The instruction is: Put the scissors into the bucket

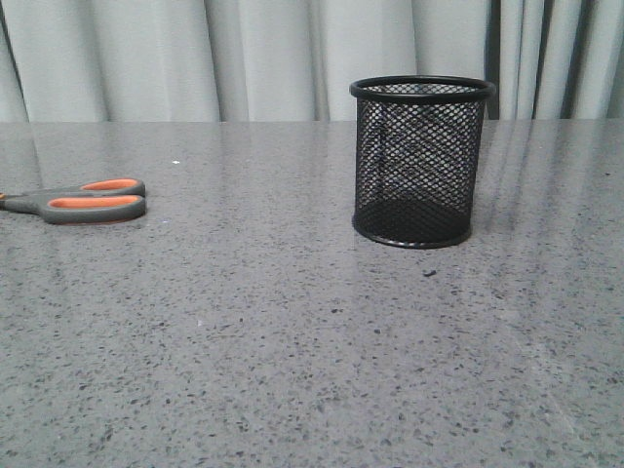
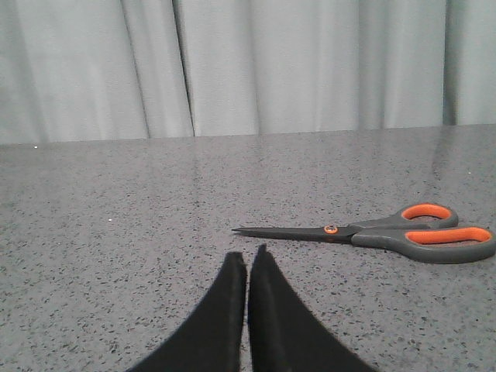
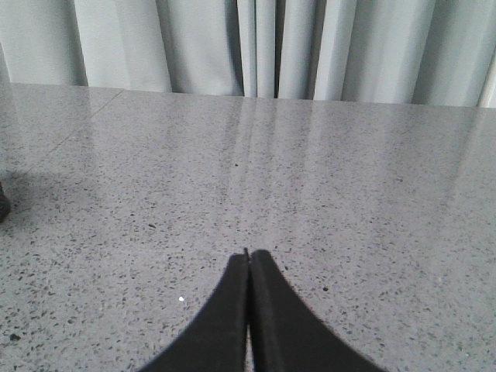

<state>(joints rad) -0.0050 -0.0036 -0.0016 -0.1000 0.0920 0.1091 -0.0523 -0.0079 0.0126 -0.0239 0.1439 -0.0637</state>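
Observation:
The scissors point(image 1: 88, 200), dark grey with orange-lined handles, lie flat on the grey speckled table at the far left of the front view, blades cut off by the frame edge. In the left wrist view the scissors point(image 2: 387, 235) lie closed, tip pointing left across the view in front of my left gripper point(image 2: 248, 256), which is shut and empty just short of the tip. The bucket point(image 1: 421, 161), a black wire-mesh cup, stands upright right of centre, empty. My right gripper point(image 3: 249, 254) is shut and empty over bare table. Neither gripper shows in the front view.
Grey curtains point(image 1: 244, 58) hang behind the table's far edge. The speckled table top point(image 1: 292, 341) stretches between the scissors and the bucket. A dark edge point(image 3: 3, 205) shows at the side of the right wrist view.

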